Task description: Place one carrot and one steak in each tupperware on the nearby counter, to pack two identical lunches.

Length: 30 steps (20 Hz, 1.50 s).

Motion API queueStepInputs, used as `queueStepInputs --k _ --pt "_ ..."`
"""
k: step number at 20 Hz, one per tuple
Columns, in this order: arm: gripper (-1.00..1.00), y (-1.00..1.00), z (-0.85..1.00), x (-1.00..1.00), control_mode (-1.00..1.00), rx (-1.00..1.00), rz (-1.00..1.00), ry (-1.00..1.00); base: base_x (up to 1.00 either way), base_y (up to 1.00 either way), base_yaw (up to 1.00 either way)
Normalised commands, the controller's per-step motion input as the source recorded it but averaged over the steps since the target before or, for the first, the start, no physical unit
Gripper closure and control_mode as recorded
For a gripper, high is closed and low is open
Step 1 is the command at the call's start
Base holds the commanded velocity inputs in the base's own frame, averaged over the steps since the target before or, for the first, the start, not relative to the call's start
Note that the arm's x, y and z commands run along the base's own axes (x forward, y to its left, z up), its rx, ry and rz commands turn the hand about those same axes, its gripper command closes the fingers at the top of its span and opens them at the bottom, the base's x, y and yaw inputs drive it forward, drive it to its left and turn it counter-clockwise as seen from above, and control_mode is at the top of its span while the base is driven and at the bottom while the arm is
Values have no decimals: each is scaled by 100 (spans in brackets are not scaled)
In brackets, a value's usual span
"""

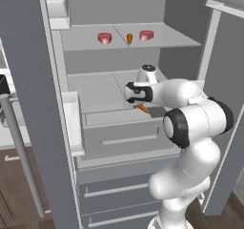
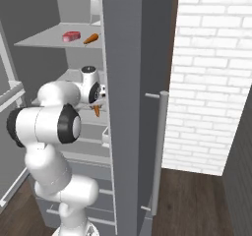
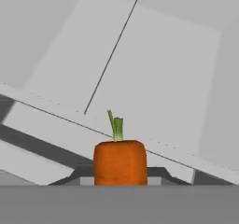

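I am reaching into an open fridge. My gripper [image 1: 141, 105] [image 2: 98, 106] is shut on a small orange carrot [image 1: 142, 108] [image 2: 97, 111] just above the middle shelf [image 1: 100, 92]. In the hand view the carrot [image 3: 120, 162] stands between the finger tips with its green stub pointing away. On the upper shelf [image 1: 86, 39] lie two red-pink steaks [image 1: 104, 38] [image 1: 146, 35] with a second carrot [image 1: 129, 38] between them; the right base view has one steak [image 2: 71, 36] and that carrot [image 2: 90, 39]. The tupperware is out of view; the counter shows at the far left edge of the left base view.
The left fridge door [image 1: 28, 104] stands open with a bar handle [image 1: 19, 147] and door bins [image 1: 72, 123]. Drawers [image 1: 119, 140] sit below the shelf. The other door's edge [image 2: 123, 107] and handle [image 2: 158, 151] stand close on the right, before a white brick wall [image 2: 211, 73].
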Motion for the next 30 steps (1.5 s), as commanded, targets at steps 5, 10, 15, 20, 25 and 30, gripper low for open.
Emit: queueStepInputs --k 5,10,15,20,25,30 --pt "100 0 28 -100 -100 1 0 -8 0 0 0" --pt "100 0 63 -99 -100 0 0 -16 0 0 0" --pt "100 0 68 -87 -100 0 0 -10 0 0 0" --pt "100 0 30 -100 -100 0 0 -11 0 0 0" --pt "100 0 45 -97 -100 0 0 -19 0 0 0" --pt "100 0 17 -15 100 0 0 -5 -63 0 0"
